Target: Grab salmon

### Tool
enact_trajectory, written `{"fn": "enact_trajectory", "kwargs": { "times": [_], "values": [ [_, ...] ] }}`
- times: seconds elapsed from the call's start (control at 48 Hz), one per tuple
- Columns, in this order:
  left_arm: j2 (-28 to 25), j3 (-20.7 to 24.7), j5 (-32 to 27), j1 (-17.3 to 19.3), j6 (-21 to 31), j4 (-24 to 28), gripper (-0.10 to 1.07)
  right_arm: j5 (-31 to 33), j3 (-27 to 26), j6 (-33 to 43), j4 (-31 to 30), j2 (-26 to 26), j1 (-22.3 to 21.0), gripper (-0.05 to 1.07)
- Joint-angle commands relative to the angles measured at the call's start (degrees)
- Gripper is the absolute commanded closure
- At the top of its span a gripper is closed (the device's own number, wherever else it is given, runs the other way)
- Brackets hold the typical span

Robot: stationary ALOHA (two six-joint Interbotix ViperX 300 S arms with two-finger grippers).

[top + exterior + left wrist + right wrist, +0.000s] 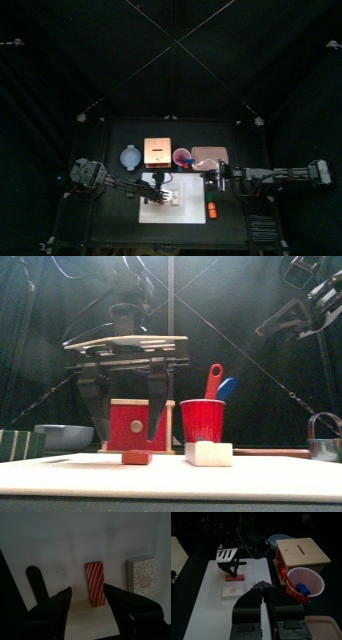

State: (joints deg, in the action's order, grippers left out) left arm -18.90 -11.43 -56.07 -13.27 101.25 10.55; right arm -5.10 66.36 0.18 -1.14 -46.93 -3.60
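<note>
The salmon (95, 583) is a small red block with white stripes, lying on the white board (185, 205). It also shows in the front view, salmon (135, 456), and in the right wrist view, salmon (234, 577). My left gripper (88, 590) hangs straight above it, open, one jaw on each side, and holds nothing. In the front view the left gripper (127, 436) has its tips just above the block. My right gripper (263, 588) stays back on the right side, shut and empty.
A white speckled block (143, 574) lies beside the salmon. Behind them stand a wooden box (134, 421) with a red front and a red cup (203, 419) holding utensils. A bowl (64, 436) sits at the left and a pink tray (207, 155) at the back right.
</note>
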Motion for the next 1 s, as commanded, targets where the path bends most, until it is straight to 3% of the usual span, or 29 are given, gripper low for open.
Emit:
{"fn": "enact_trajectory", "kwargs": {
  "times": [0.0,0.979],
  "values": [
    [0.18,1.93,-0.09,0.35,0.09,0.53,0.11,-0.26,-0.62,0.00,0.18,0.18,-0.18,1.01],
    [-3.34,3.87,0.18,0.53,1.32,1.23,0.11,-0.26,-0.35,0.70,0.18,0.18,-0.18,1.01]
  ]
}}
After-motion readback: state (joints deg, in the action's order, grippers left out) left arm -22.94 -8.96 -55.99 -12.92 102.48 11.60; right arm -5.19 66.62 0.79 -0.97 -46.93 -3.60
